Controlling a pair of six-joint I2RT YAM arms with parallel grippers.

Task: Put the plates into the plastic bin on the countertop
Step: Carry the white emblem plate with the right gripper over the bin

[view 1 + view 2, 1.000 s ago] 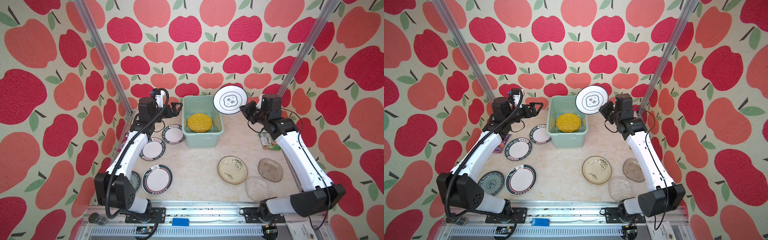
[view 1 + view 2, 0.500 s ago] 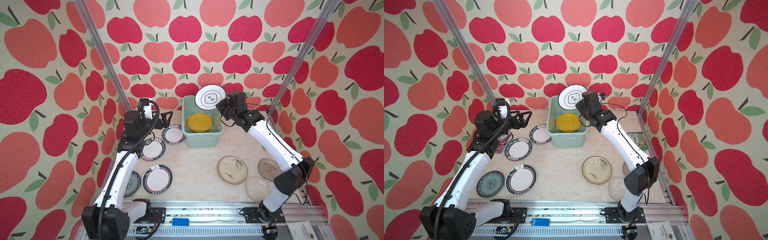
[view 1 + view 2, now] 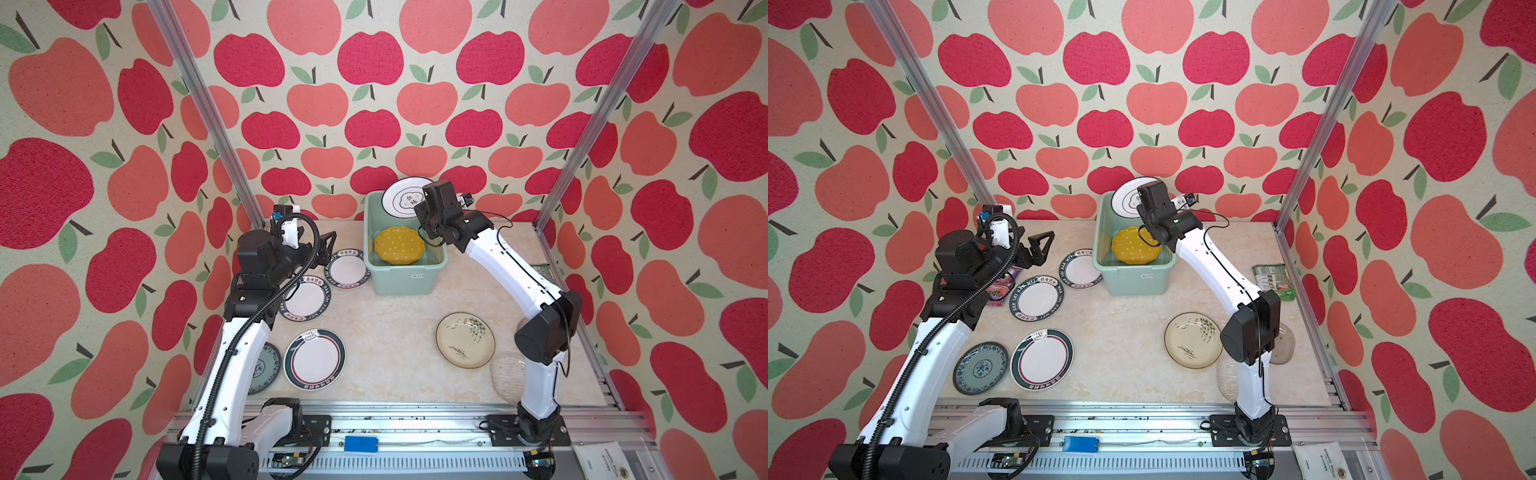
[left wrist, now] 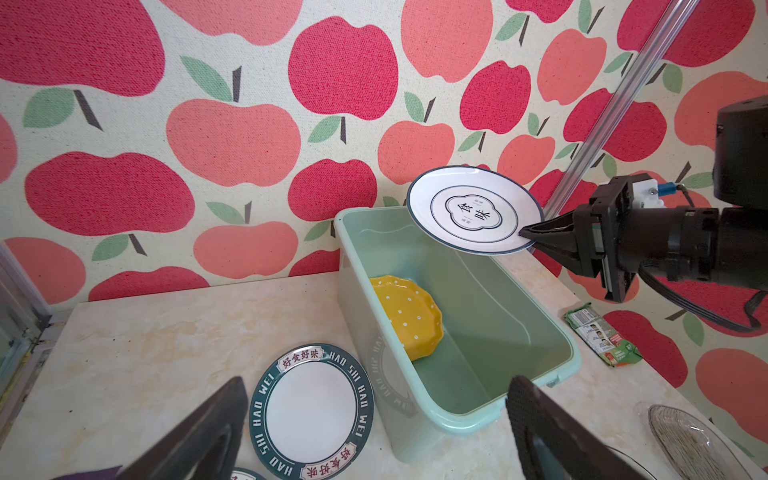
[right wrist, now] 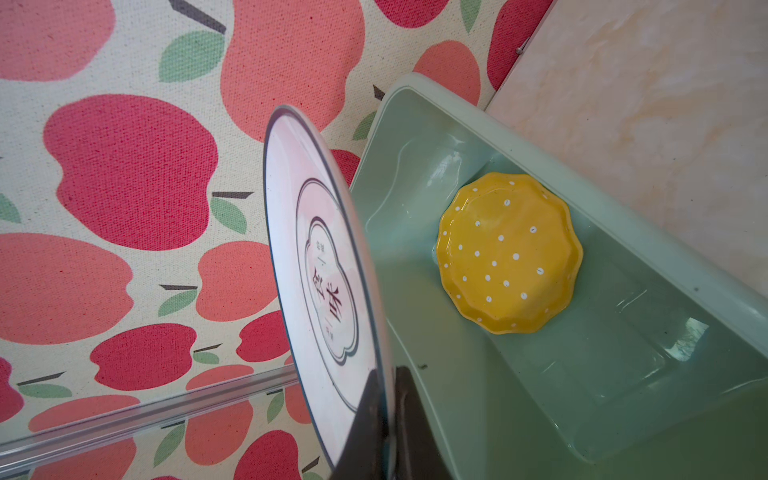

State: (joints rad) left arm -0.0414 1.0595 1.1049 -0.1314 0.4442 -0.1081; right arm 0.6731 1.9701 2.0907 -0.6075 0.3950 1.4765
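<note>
Over the far end of the mint plastic bin [image 3: 405, 279], your right claw [image 4: 527, 235] had swung in from the right of the frame, pinching the glossy white plate [image 4: 473, 210] by its rim, tilted. Below it a yellow scalloped plate [image 3: 398, 246] leaned inside the bin. Your left claw [image 4: 376, 382] hung spread wide, drawn back leftward near a lettered-rim plate [image 4: 311, 409] on the marbled worktop [image 3: 386, 332].

1. The cream marbled surface [image 3: 386, 324] bears a mint bin [image 3: 401, 282] beneath the right pincer [image 4: 527, 234].
2. Just below the left pincer [image 4: 376, 380] lies a lettered plate [image 3: 347, 268]; behind that pincer lie a second lettered plate [image 3: 305, 299] and a purple packet [image 3: 1003, 286].
3. Well behind it: red-ringed plate [image 3: 314, 359], blue plate [image 3: 980, 368].
4. Well behind the right pincer: plant plate [image 3: 465, 340], glass plate [image 3: 507, 376], green packet [image 3: 1273, 280].
</note>
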